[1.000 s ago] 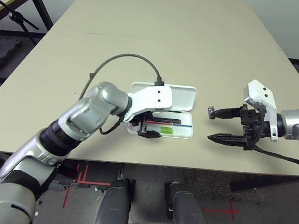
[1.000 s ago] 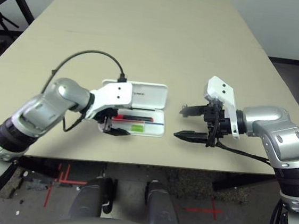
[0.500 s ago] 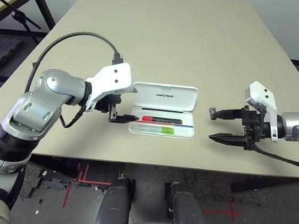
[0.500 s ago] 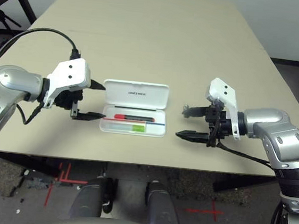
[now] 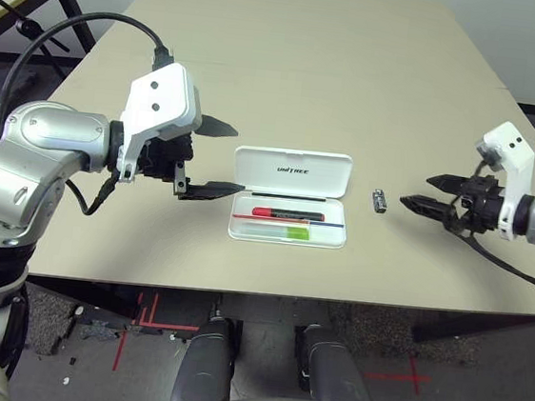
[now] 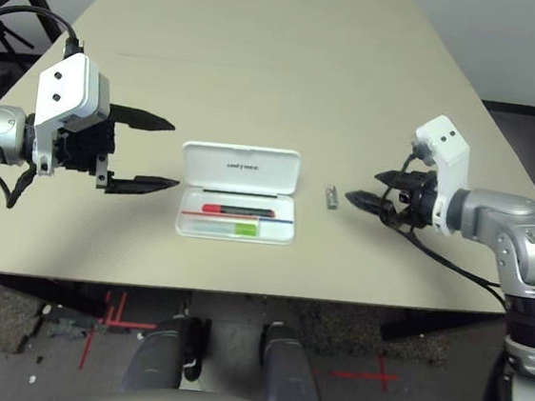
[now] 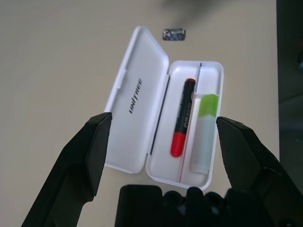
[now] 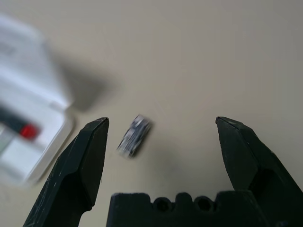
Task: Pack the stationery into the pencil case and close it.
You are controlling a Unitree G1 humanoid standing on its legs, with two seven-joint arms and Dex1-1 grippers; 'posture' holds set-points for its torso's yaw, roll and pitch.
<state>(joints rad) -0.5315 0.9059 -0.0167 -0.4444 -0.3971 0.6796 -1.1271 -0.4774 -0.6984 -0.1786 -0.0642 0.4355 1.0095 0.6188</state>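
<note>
- Nearest on the light beige worktop (image 5: 147, 255) is the open lower half of the white hard plastic pencil case (image 5: 286, 240), close to the front edge.
- In this lower half lies the flat bar, pale with a green end (image 5: 297, 233); I judge this item is already packed.
- Just behind the bar, also inside the case, lies the red marker with black middle (image 6: 238, 211). This one also looks done.
- The left gripper (image 5: 224, 161) is beside the case, on its left side. Its fingers are wide open and nothing is between them.
- The right gripper (image 5: 419, 194) is to the right, also wide open and empty.
- Between the case and the right gripper, the small grey-black metal piece (image 5: 379, 201) lies on the worktop, outside the case. It seems to be the last item to pack.
- Farthest is the lid with dark letters (image 5: 292, 173), standing open behind the lower half.
- So three of four items are in, counting the thin red-and-blue stick. It remains, I think, to put in the metal piece and then to close the lid.
</note>
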